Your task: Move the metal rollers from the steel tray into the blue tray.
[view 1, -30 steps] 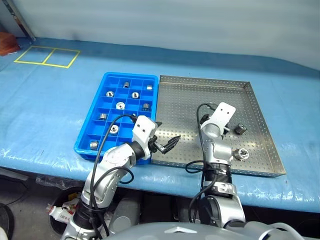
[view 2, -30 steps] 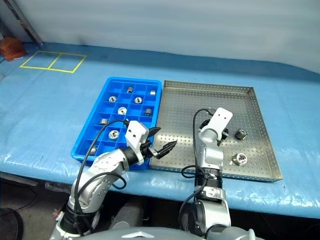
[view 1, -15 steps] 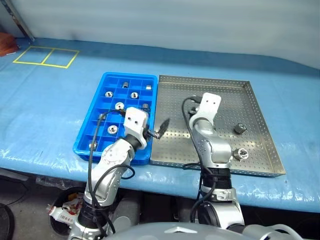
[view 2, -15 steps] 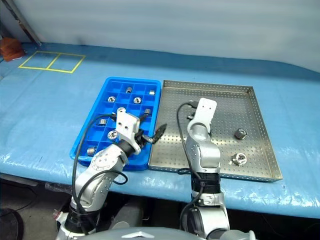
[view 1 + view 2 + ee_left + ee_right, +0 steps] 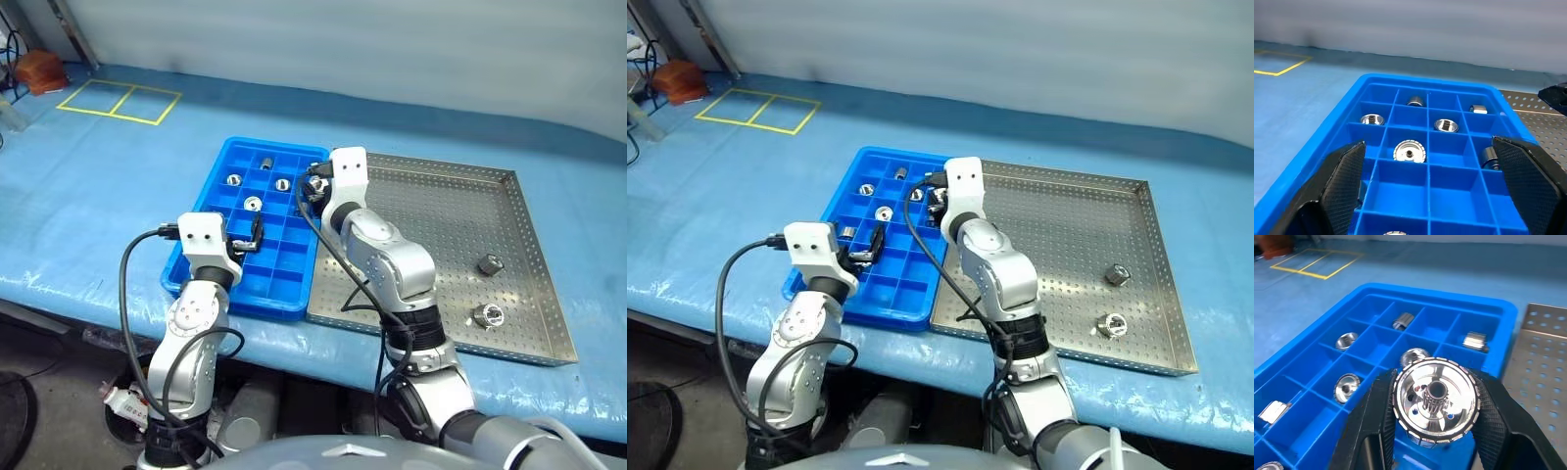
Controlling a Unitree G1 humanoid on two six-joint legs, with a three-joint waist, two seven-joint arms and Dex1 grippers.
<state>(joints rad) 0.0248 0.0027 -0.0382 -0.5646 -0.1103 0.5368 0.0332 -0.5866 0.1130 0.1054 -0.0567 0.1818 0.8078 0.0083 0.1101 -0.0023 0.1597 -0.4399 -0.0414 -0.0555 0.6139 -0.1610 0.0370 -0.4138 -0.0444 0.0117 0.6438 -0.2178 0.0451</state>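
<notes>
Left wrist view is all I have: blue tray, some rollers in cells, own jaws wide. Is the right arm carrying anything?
Observer: Yes. The right gripper has its jaws closed on a shiny toothed roller.
Operator: Where is it?
Observer: Over the blue tray, at the column beside the steel tray, toward the far end.
Operator: How many to go in the steel tray?
Observer: Two rollers, both near its right side: one and one closer to the front rim.
</notes>
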